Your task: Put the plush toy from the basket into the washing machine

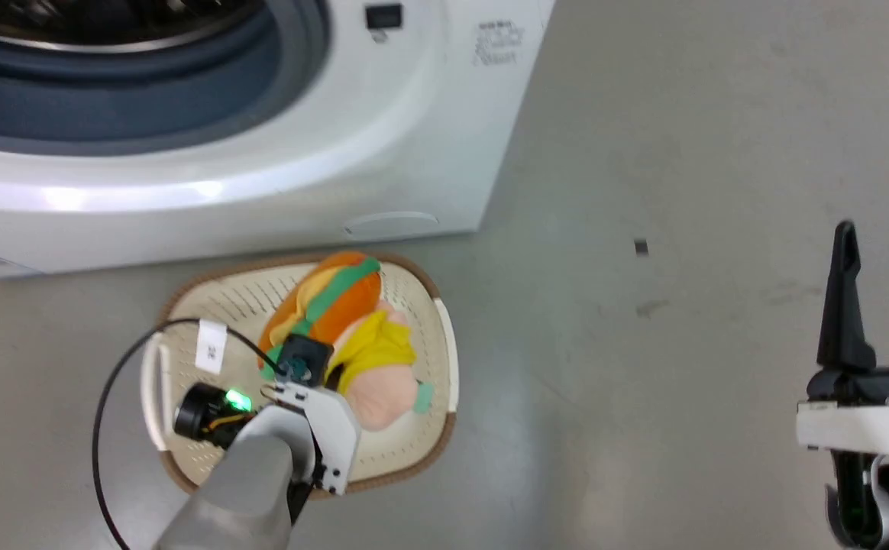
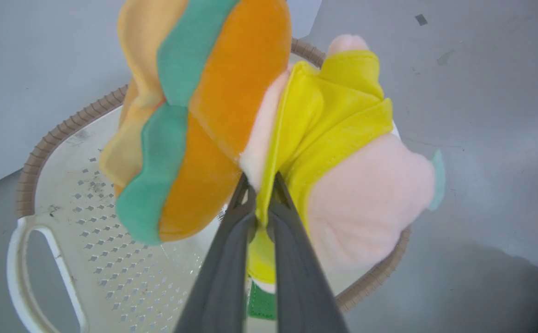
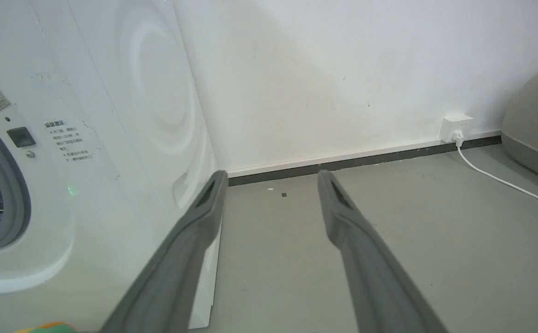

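plush toy over basket, on floor just before washing machine

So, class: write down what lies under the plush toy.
Under the plush toy, pinched by the left claw, is the basket, its perforated cream floor showing. The patch directly beneath is hidden.

Your left arm covers the basket's near rim and part of the toy. The washer is cut off on its far and left sides. You can't read its label or the basket's sticker. The left gripper's tips are buried in the toy's fold.
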